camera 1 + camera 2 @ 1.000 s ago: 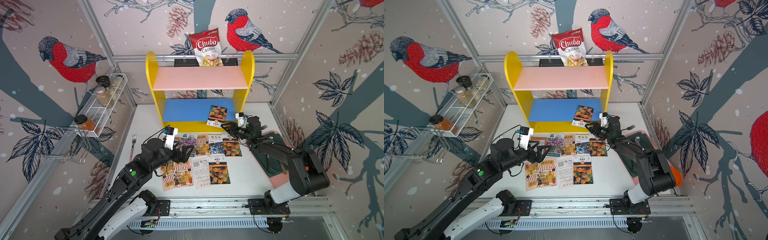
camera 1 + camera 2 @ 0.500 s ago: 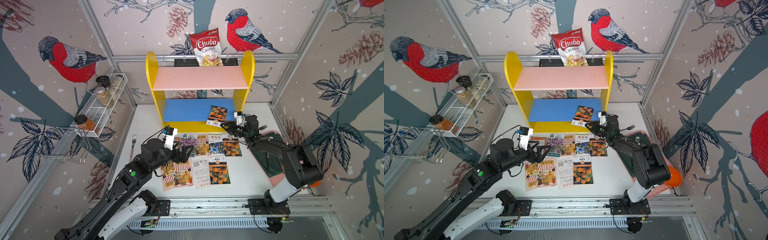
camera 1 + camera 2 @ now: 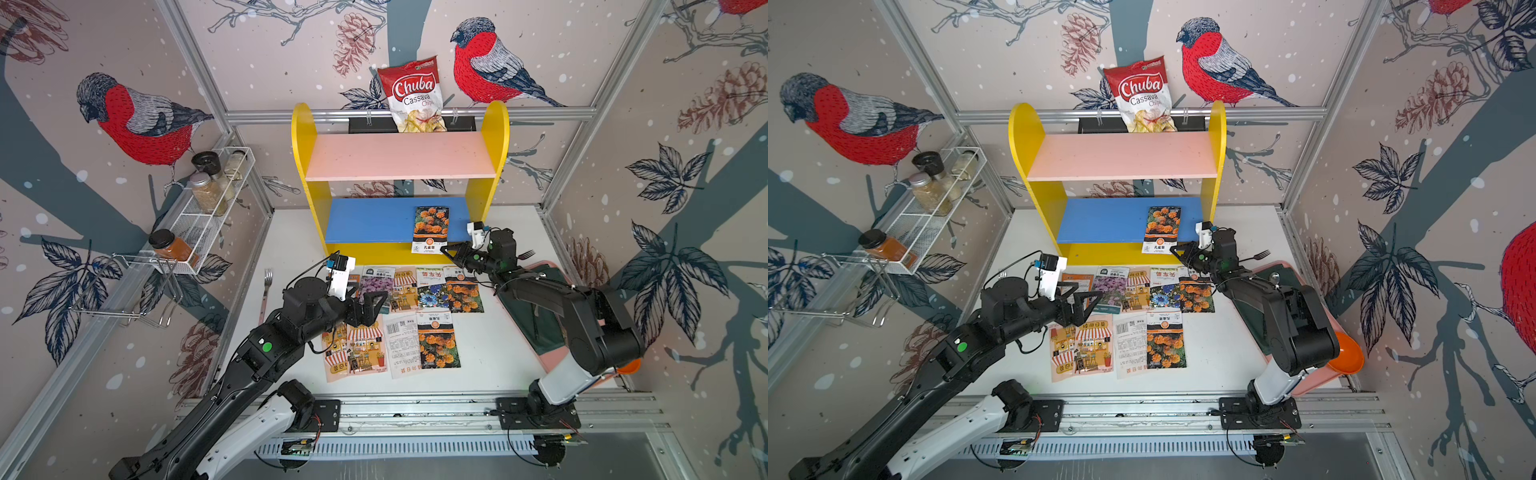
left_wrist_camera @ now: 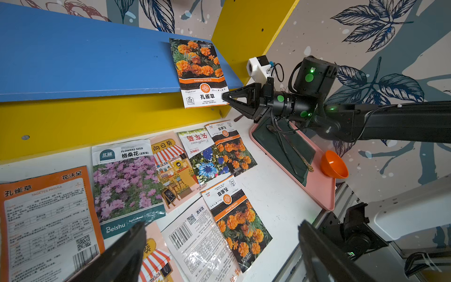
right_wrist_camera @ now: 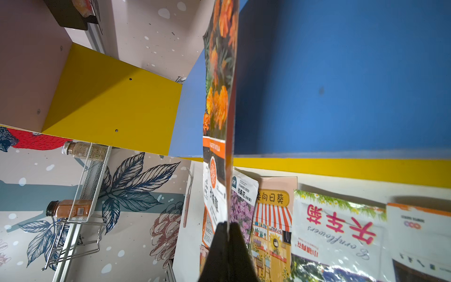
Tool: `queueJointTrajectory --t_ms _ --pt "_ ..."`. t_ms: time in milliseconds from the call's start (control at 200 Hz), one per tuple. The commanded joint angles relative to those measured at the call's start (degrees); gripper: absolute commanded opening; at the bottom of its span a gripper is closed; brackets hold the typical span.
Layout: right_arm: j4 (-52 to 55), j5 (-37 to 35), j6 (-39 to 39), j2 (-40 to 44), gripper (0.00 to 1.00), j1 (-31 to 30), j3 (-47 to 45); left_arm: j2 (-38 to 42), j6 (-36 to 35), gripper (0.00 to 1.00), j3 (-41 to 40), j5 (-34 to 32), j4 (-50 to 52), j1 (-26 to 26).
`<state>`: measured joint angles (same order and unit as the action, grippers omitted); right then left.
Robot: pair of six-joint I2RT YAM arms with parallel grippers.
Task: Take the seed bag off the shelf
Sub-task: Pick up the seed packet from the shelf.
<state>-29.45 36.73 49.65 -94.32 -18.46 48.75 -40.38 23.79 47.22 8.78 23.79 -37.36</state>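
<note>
The seed bag [image 3: 431,228] [image 3: 1162,228], a marigold packet, lies on the blue lower board [image 3: 365,220] of the yellow-sided shelf [image 3: 301,137], its lower end hanging over the front edge. My right gripper [image 3: 444,249] [image 3: 1173,250] is shut on that overhanging end's corner. The left wrist view shows the pinch at the bag [image 4: 200,70] by the right gripper [image 4: 224,96]. In the right wrist view the bag [image 5: 219,97] runs edge-on out of the closed right gripper [image 5: 228,224]. My left gripper [image 3: 370,303] [image 4: 219,244] hangs open over the table, holding nothing.
Several seed packets [image 3: 436,345] lie flat in front of the shelf. A pink tray [image 3: 552,357] with a dark cloth and an orange bowl [image 3: 1345,353] sits at the right. A fork [image 3: 266,286], a white wire spice rack [image 3: 208,212] and a chips bag [image 3: 415,95] are also there.
The right gripper has closed on the bag's overhanging corner after edging slightly toward the shelf. The left arm has not moved.
</note>
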Motion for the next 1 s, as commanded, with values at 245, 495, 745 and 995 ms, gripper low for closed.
queueJointTrajectory --t_ms 245,495,745,995 --pt "7.3 1.1 -5.3 9.4 0.0 -1.5 -3.2 -0.2 -1.6 0.97 0.9 -0.1 0.3 0.0" --pt "21.6 -1.4 -11.3 21.7 0.0 -2.7 -7.3 -0.3 -1.6 0.97 0.6 2.9 -1.7 0.0" --pt "39.3 -6.7 -13.6 33.5 0.0 -4.7 -11.4 0.0 -2.1 0.97 0.8 4.9 -2.2 0.0" --pt "48.8 -10.2 -10.4 45.5 0.0 -6.8 -16.0 -0.5 -0.8 0.97 -1.5 6.3 -4.8 0.0"
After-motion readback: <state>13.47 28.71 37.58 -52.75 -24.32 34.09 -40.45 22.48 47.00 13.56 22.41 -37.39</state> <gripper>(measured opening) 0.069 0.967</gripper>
